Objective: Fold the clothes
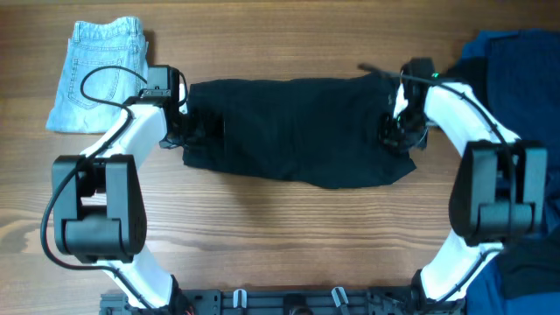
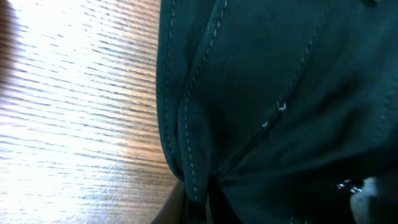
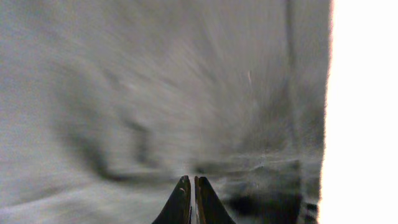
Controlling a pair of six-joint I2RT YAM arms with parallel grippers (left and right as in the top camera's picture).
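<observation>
Stretching flat across the middle of the table, the black shorts – left claw pinching their left edge, cloth bunched in its tips, right claw pressed together at the right edge

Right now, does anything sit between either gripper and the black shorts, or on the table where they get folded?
Nothing visible does. The left gripper is shut on an end of the black shorts, and the right gripper is shut on nothing, above them. The denim shorts and blue garments lie apart at far corners of the table.
</observation>
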